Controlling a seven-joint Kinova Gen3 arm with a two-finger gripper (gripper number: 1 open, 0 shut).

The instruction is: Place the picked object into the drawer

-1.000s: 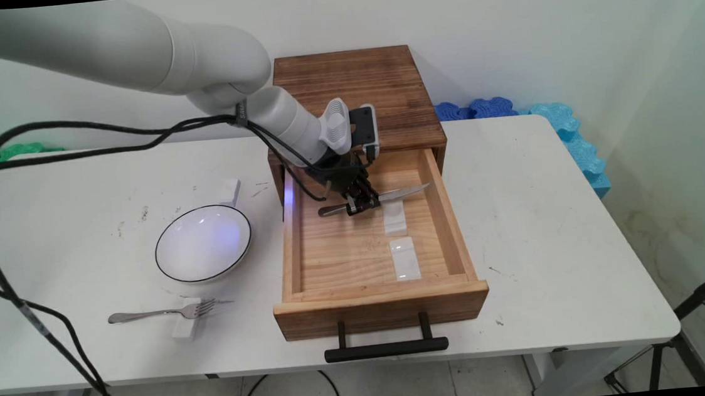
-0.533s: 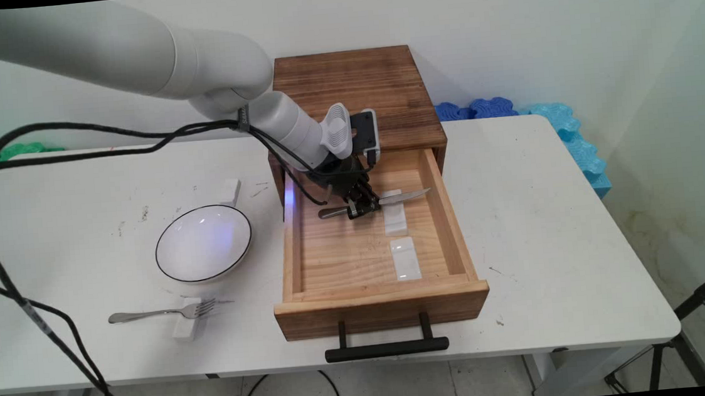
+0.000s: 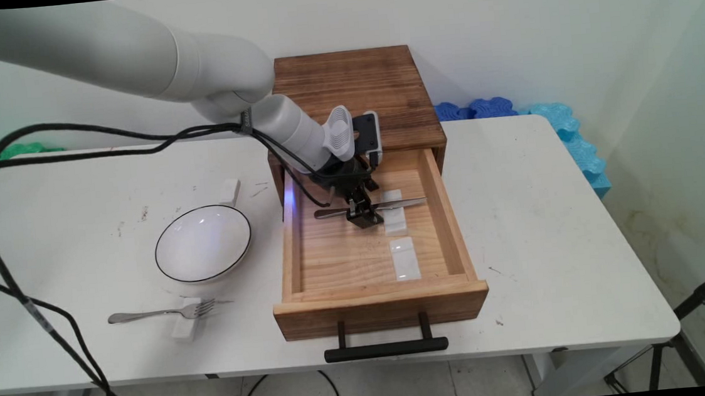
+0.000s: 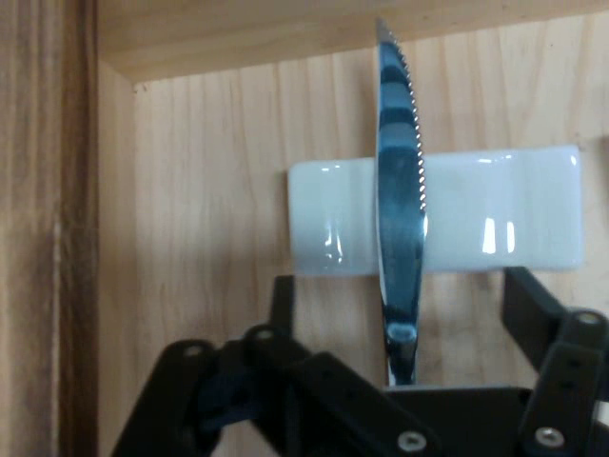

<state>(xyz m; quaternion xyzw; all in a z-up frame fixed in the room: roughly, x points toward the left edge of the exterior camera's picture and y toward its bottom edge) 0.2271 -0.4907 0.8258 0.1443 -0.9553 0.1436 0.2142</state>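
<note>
At lower left on the worktop (image 3: 517,210) a fork (image 3: 163,312) lies on a white block, a bowl (image 3: 203,242) above it. Centre frame, inside the open drawer (image 3: 307,258), the gripper (image 3: 363,213) has its jaws open over a knife (image 3: 400,204), blade resting across a white rest (image 4: 457,214).
</note>
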